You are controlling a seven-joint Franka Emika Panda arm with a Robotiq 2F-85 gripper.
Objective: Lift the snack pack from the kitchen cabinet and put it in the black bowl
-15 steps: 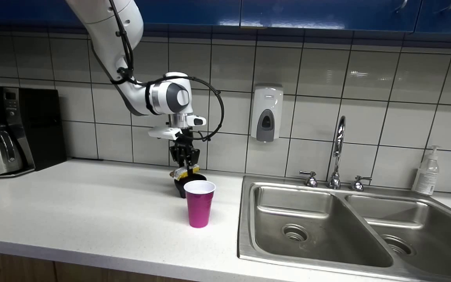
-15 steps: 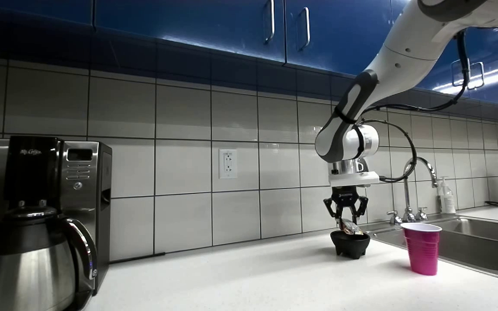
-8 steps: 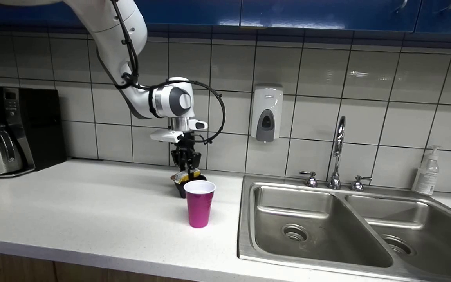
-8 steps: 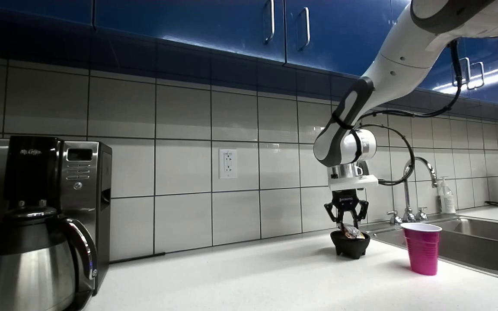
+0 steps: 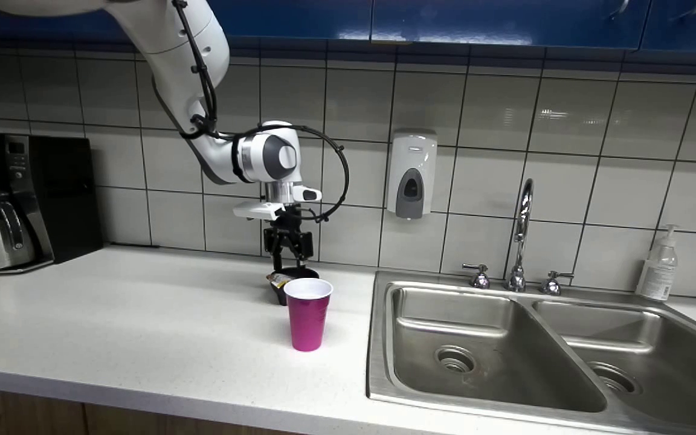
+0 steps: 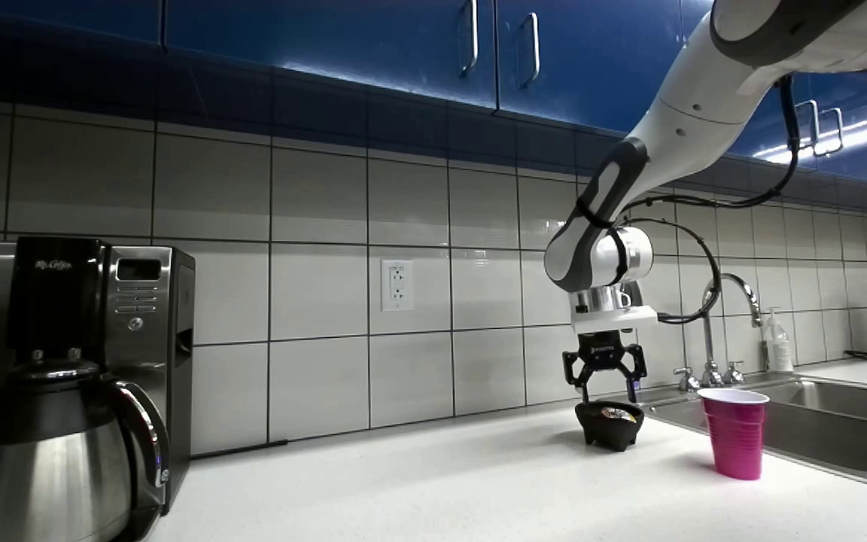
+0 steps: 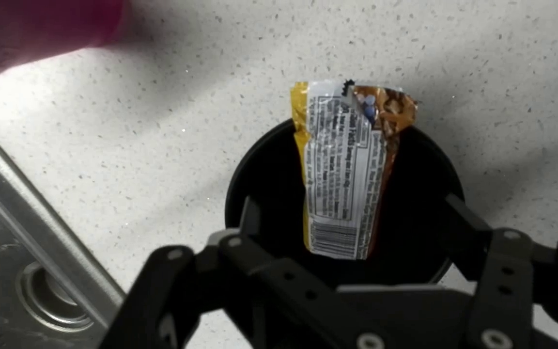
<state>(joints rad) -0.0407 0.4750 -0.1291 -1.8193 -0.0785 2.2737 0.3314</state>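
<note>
The snack pack (image 7: 342,169), with a yellow edge and a white printed back, lies in the black bowl (image 7: 271,179). One end leans over the rim in the wrist view. In both exterior views only a bit of the snack pack (image 6: 618,413) (image 5: 279,280) shows above the bowl (image 6: 610,435). My gripper (image 7: 354,207) is open just over the bowl, its fingers (image 7: 250,215) apart on either side of the pack and not touching it. From outside, the gripper (image 6: 609,398) points straight down. The bowl stands on the white kitchen cabinet top (image 5: 142,326).
A pink cup (image 5: 307,320) stands close beside the bowl, partly covering it in an exterior view. The steel sink (image 5: 377,350) begins to one side of them. A coffee maker (image 6: 151,301) stands at the counter's far end, and a tiled wall (image 6: 320,293) runs behind.
My gripper came down a little toward the bowl, then its fingers spread. The snack pack, held between them before, has dropped lower and now rests in the bowl.
</note>
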